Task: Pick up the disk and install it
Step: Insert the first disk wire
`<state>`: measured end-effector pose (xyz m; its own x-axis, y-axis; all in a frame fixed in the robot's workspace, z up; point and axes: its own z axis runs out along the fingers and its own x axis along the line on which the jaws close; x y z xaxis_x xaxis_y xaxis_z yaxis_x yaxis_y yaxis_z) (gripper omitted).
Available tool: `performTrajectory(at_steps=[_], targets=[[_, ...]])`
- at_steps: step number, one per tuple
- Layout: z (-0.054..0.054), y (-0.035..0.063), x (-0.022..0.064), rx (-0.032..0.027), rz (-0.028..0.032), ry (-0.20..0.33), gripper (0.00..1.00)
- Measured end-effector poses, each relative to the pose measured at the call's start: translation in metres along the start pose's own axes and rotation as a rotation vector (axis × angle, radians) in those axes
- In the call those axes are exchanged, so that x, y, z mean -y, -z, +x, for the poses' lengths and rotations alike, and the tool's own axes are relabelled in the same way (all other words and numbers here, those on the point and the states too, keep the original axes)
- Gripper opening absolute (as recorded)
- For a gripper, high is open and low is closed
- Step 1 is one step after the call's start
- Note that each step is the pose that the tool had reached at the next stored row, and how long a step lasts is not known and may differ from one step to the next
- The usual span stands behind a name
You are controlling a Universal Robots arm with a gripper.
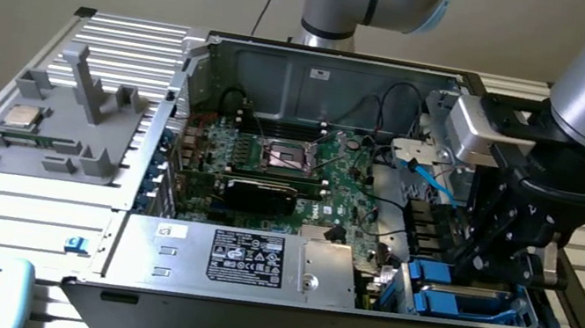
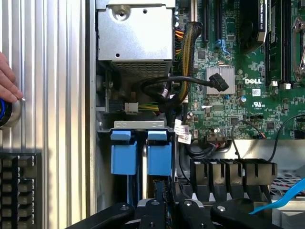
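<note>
The disk [image 2: 143,164] stands on edge in the drive bay at the corner of the open computer case [image 1: 159,106]. Its silver edge shows between two bright blue carrier tabs [image 2: 158,155], and the same blue carrier [image 1: 450,290] sits at the exterior view's lower right. My gripper [image 1: 500,263] is lowered into that bay, straight over the carrier. In the wrist view the gripper [image 2: 167,191] and its black linkage hang just above the blue tabs, too close for me to tell whether it touches them.
A silver box with a black label [image 1: 241,258] lies beside the bay. The green motherboard [image 2: 248,71] and black cables [image 2: 167,90] fill the case. A blue ribbon cable [image 1: 432,183] runs nearby. A grey fixture holds a processor chip [image 1: 21,117]. A person's hand [image 2: 7,76] rests on the ribbed table.
</note>
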<state>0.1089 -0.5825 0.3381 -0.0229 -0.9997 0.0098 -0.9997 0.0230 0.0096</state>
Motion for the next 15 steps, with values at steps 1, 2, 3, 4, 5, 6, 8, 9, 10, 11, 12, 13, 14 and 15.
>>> performTrajectory(at_steps=[1, 2, 3, 4, 5, 6, 8, 9, 10, 11, 12, 13, 14, 15], targets=[[0.0003, 0.0, 0.0001, 0.0, 0.0, 0.0, 0.16], [0.0006, -0.0001, 0.0002, 0.0001, 0.0, 0.0, 0.16], [0.0007, -0.0003, 0.0002, 0.0002, 0.0, 0.0, 0.16], [0.0009, -0.0006, 0.0004, 0.0003, 0.0, 0.0, 0.16], [0.001, -0.0008, 0.0004, 0.0001, 0.0, 0.0, 0.16], [0.0011, -0.0011, 0.0004, 0.0, -0.0001, 0.0, 0.16], [0.0013, -0.002, 0.0005, 0.0, 0.0, 0.0, 0.16], [0.0013, -0.0025, 0.0005, 0.0001, 0.0, 0.0, 0.16], [0.0014, -0.0028, 0.0005, -0.0002, -0.0001, 0.0, 0.16], [0.0015, -0.0029, 0.0005, -0.0003, -0.0002, 0.0, 0.16], [0.0015, -0.003, 0.0005, -0.0003, -0.0001, 0.0, 0.16], [0.0015, -0.0031, 0.0006, -0.0003, -0.0001, 0.0, 0.16], [0.0015, -0.0031, 0.0006, -0.0001, -0.0001, 0.0, 0.16], [0.0015, -0.0032, 0.0006, 0.0, 0.0, 0.0, 0.16]])
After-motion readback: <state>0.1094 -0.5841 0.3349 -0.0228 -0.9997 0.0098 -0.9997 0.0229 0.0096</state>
